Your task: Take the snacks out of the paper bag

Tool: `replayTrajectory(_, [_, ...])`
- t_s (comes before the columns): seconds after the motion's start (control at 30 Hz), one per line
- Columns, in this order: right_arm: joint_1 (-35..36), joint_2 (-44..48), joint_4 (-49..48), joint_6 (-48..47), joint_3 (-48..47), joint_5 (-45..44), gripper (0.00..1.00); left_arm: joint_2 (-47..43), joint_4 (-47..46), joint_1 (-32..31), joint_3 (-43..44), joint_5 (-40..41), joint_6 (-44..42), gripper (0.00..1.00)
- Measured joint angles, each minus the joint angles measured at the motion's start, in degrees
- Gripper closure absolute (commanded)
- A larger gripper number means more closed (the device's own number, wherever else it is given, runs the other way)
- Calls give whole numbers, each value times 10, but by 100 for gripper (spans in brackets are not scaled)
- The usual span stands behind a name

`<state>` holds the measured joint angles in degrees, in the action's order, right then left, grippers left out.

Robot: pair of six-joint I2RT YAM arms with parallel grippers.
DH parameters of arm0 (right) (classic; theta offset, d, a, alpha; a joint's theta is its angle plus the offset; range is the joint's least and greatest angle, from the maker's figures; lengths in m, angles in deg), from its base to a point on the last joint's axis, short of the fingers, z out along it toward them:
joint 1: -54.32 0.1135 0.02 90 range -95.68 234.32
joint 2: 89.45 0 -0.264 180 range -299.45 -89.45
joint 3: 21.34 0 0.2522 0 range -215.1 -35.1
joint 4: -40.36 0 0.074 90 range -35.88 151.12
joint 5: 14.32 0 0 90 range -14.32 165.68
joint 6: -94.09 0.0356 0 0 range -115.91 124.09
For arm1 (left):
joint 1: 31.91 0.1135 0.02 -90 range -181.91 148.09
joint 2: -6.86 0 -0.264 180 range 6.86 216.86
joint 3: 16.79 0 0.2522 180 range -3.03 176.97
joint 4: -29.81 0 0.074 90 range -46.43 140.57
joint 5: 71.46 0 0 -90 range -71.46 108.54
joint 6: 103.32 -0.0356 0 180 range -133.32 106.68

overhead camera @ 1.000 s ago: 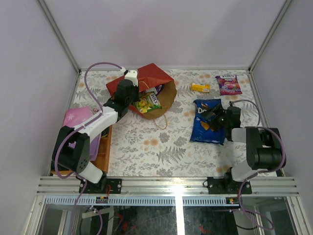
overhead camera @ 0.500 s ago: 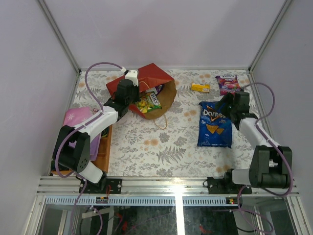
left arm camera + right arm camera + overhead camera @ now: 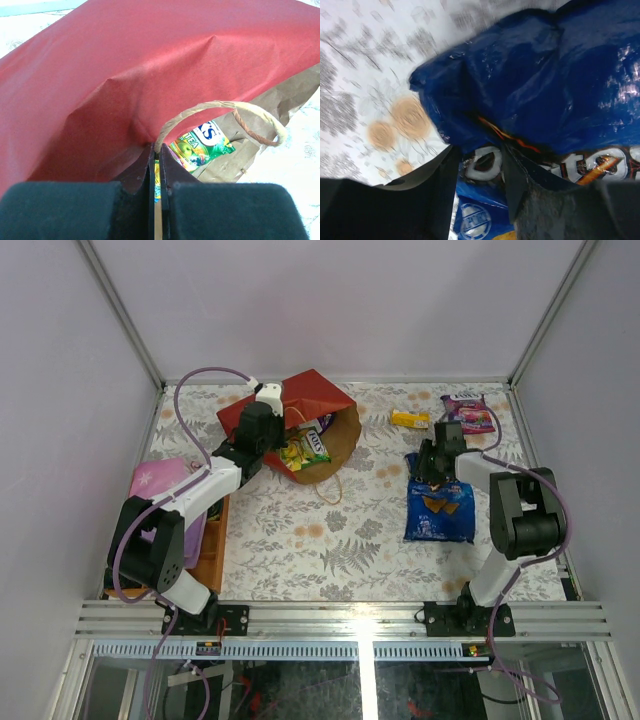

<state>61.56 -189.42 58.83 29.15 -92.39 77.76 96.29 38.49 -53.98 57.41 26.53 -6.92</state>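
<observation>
The red paper bag (image 3: 312, 396) lies on its side at the back, mouth facing right. A green-yellow packet (image 3: 303, 450) and a dark purple one (image 3: 325, 423) show inside it. My left gripper (image 3: 272, 437) is shut on the bag's cord handle (image 3: 220, 107); its tips (image 3: 155, 150) pinch the cord, and the green-yellow packet (image 3: 202, 145) shows beyond them. The blue Doritos bag (image 3: 440, 515) lies at the right. My right gripper (image 3: 428, 462) is part open on its crumpled top; its jaws (image 3: 480, 150) hold a fold of the bag (image 3: 560, 75).
A yellow packet (image 3: 409, 419) and a purple packet (image 3: 468, 412) lie at the back right. A flat pink item with stars (image 3: 158, 478) sits on a wooden tray (image 3: 212, 540) at the left edge. Enclosure walls stand on three sides.
The right gripper left the Doritos bag, swung to its right as the bag lay flat, then came back onto its top edge, now crumpled. The left arm has not moved.
</observation>
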Motion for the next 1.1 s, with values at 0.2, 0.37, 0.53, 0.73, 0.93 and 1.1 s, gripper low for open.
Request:
replayTrajectory(0.2, [1,30,-37,16,70,33,55,1,3,0,1,0,0,100])
replayTrajectory(0.37, [3,94,-43,52,143,63,48,2,8,0,5,0,0,100])
replayTrajectory(0.53, [-17,129,-28,77,172,80,41,2,9,0,5,0,0,100])
replayTrajectory(0.73, [-119,116,-22,98,159,106,36,2,9,0,5,0,0,100])
replayTrajectory(0.93, [-127,38,-22,119,76,96,29,2,9,0,5,0,0,100])
replayTrajectory(1.1, [-123,8,-10,107,30,70,29,2,9,0,5,1,0,100])
